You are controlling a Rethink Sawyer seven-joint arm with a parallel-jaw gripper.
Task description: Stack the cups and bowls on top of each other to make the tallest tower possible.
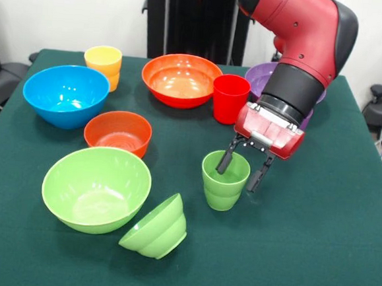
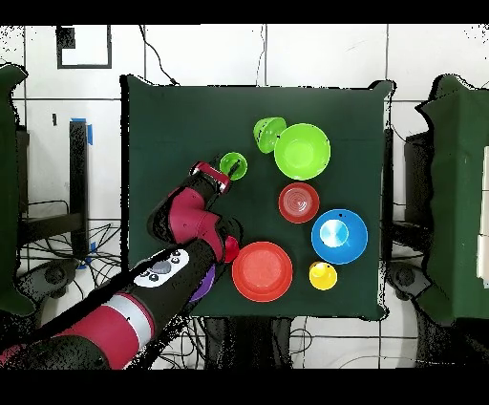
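Observation:
The light green cup (image 1: pixel 224 180) stands upright at the table's middle; it also shows in the overhead view (image 2: pixel 233 165). My gripper (image 1: pixel 242 168) is open over its right rim, one finger (image 1: pixel 225 160) inside the cup and the other outside. The red cup (image 1: pixel 229 98) stands behind it and the yellow cup (image 1: pixel 103 64) at the far left. The purple cup is hidden. The small light green bowl (image 1: pixel 156 228) lies tipped on its side beside the large green bowl (image 1: pixel 96 188). No tower shows; everything stands apart.
The blue bowl (image 1: pixel 65 95), small orange-red bowl (image 1: pixel 118 132) and large orange bowl (image 1: pixel 181 79) sit to the left and behind. The purple bowl (image 1: pixel 262 77) is partly hidden behind my arm. The table (image 1: pixel 315 245) is covered in dark green cloth.

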